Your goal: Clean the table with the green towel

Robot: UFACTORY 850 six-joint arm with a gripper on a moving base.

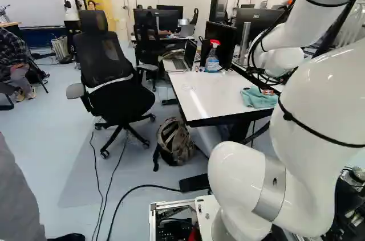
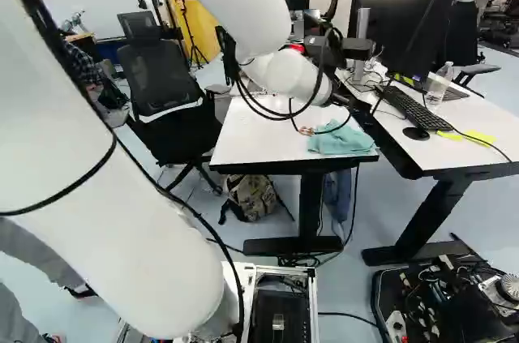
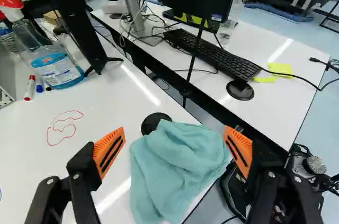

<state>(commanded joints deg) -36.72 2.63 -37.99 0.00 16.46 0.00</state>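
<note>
In the left base view, the green towel (image 1: 256, 99) is seen bunched near the corner of the white table (image 1: 208, 96); in the right, no clear long axis is shown. In the wrist view, it is framed ahead of the gripper (image 3: 174, 140), whose fingers are spread wide, nothing pinched; a straight advance seems needed.

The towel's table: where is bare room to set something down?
The white table is bare between the spray bottle and towel, and around the red outline. Crowded: beside the bottle, with markers and laptop, and at the towel, near the open gripper.
</note>
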